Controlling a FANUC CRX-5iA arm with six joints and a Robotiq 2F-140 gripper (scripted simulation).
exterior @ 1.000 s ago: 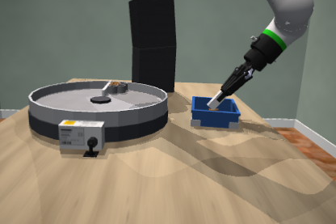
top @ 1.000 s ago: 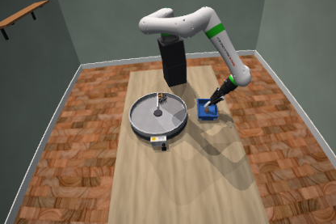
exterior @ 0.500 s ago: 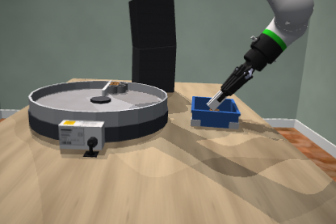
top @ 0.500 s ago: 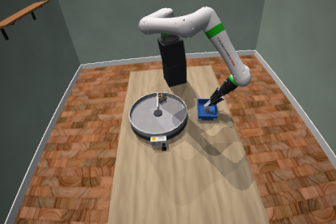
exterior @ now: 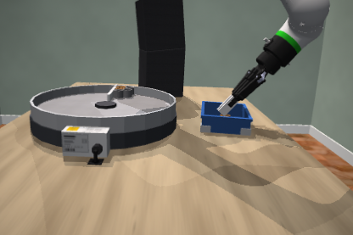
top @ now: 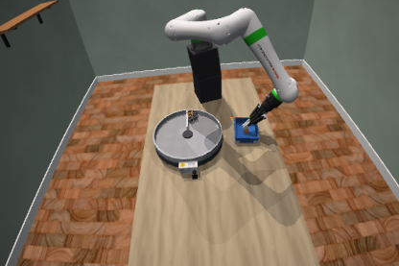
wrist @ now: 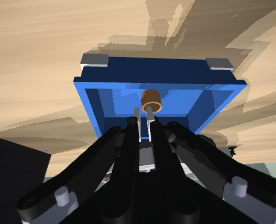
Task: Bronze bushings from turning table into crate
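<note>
A bronze bushing (wrist: 151, 100) lies inside the blue crate (wrist: 162, 100), just past my fingertips. My gripper (wrist: 143, 114) reaches down into the crate with its fingers a small gap apart, and nothing sits between them. The crate (top: 249, 131) stands on the table to the right of the round grey turning table (top: 188, 136). The gripper (exterior: 223, 108) tips are inside the crate, below its rim, in the exterior view. A small cluster of bushings (top: 193, 115) sits at the far edge of the turning table, next to a thin divider bar; I cannot tell their colours apart.
The arm's black pedestal (top: 206, 74) stands behind the turning table. A control box (exterior: 85, 141) with a knob is fixed to the turning table's front. A wooden shelf (top: 26, 16) hangs on the left wall.
</note>
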